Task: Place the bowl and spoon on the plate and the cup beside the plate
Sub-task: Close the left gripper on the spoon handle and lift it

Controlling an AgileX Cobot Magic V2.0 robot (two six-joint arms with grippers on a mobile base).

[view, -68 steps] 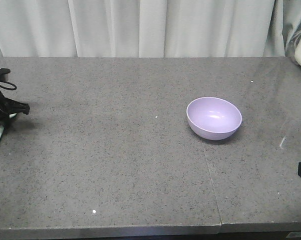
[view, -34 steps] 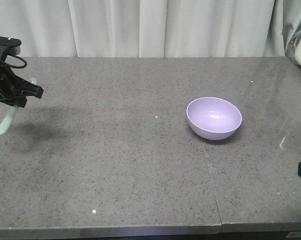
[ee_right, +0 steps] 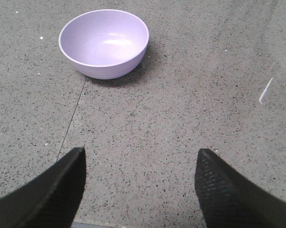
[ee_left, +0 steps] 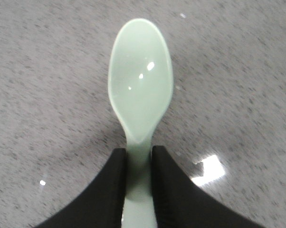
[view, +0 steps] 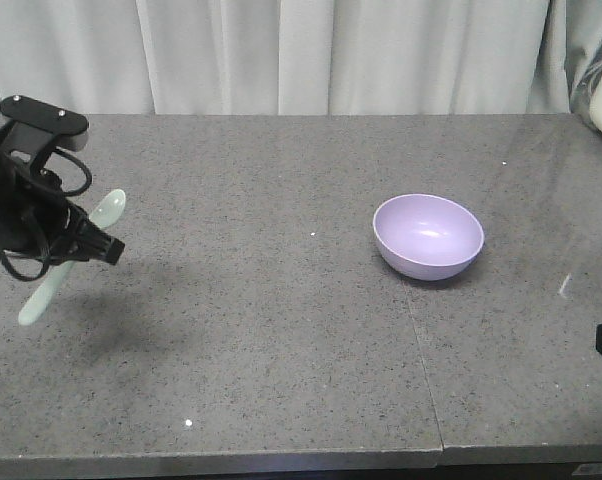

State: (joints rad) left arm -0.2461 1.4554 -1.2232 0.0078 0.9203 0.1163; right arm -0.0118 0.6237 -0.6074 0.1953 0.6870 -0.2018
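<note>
On the left side of the grey speckled countertop [view: 241, 330], the left gripper [view: 86, 245] hangs above the surface with the mint-green spoon [view: 109, 208] clamped between its black fingers [ee_left: 105, 190]. In the front-facing view the spoon is tilted: its oval head points up and to the rear, its handle end down toward the front left, clear of the stone, with a soft shadow beneath. The left wrist view shows the pads pinching the narrow neck of the handle just below the head, whose hollow side faces the camera.

The lavender bowl [view: 428, 236] stands upright right of centre, well apart from the spoon, at the far end of a thin seam [ee_right: 74, 114] in the countertop.

The right gripper [ee_right: 140, 190] hovers high near the front right edge, its fingers wide apart and holding nothing, with the bowl ahead of it and somewhat to its left. A pale pleated curtain [view: 281, 50] hangs behind the table.
</note>
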